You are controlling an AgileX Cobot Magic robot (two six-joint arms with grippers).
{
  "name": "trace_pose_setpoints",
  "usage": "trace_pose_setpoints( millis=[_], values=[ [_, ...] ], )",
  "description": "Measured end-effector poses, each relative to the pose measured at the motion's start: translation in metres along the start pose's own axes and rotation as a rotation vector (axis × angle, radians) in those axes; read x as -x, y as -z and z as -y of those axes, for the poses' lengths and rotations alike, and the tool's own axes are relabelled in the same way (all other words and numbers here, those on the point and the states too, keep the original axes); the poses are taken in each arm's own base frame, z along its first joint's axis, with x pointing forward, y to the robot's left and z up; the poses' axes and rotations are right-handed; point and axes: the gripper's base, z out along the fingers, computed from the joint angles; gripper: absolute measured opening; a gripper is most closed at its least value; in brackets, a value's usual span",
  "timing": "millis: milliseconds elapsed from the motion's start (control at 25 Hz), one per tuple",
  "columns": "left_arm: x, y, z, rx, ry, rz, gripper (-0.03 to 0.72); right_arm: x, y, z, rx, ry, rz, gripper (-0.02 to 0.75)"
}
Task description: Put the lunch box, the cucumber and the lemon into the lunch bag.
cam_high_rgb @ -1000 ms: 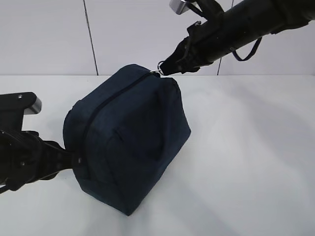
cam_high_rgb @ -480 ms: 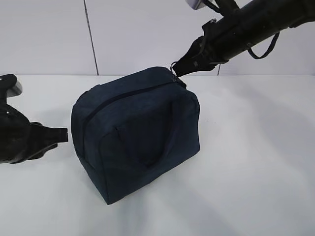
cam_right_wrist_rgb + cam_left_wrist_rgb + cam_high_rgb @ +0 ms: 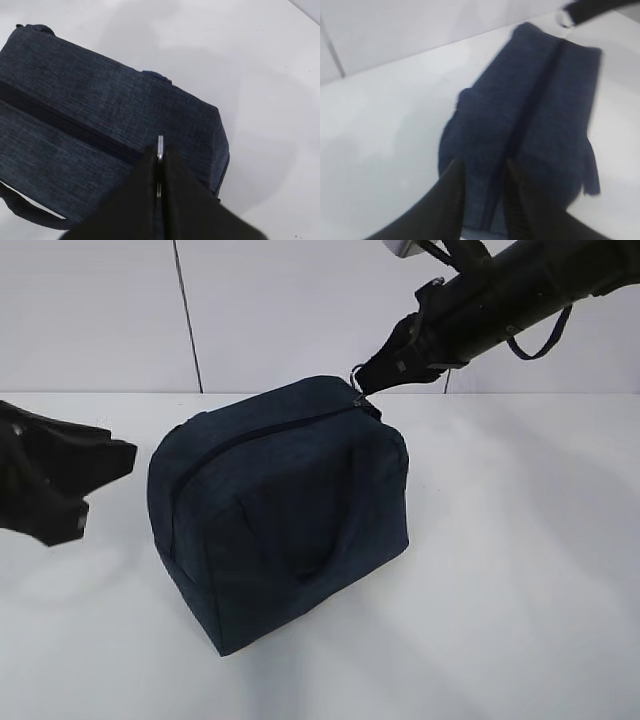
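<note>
Fingers of the right gripper [image 3: 159,165] are pinched shut on the metal ring pull [image 3: 160,147] at the far end of the closed zipper [image 3: 250,435]. The navy lunch bag [image 3: 290,520] sits upright mid-bench [image 3: 520,560]. The left gripper [image 3: 482,197] hovers at the bag's near end, fingers parted, holding nothing. No lunch box, cucumber or lemon is visible. To do this well, the left likely should steady the near end while the right draws the pull straight along the seam.
</note>
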Motion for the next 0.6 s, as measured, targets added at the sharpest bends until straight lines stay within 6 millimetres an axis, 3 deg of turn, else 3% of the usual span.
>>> trace_pose_setpoints(
  millis=[120, 360, 600],
  values=[
    [-0.003, -0.003, 0.005, -0.045, -0.145, -0.032, 0.235, 0.001, 0.0, 0.0, 0.004, -0.012, 0.008, 0.008],
    [-0.001, -0.037, 0.023, -0.146, -0.388, -0.122, 0.251, 0.001, 0.0, -0.001, 0.008, -0.027, 0.01, 0.008],
    [0.004, -0.067, 0.034, -0.184, -0.444, -0.161, 0.295, 0.001, 0.0, -0.001, 0.012, -0.038, 0.008, 0.008]
  ],
)
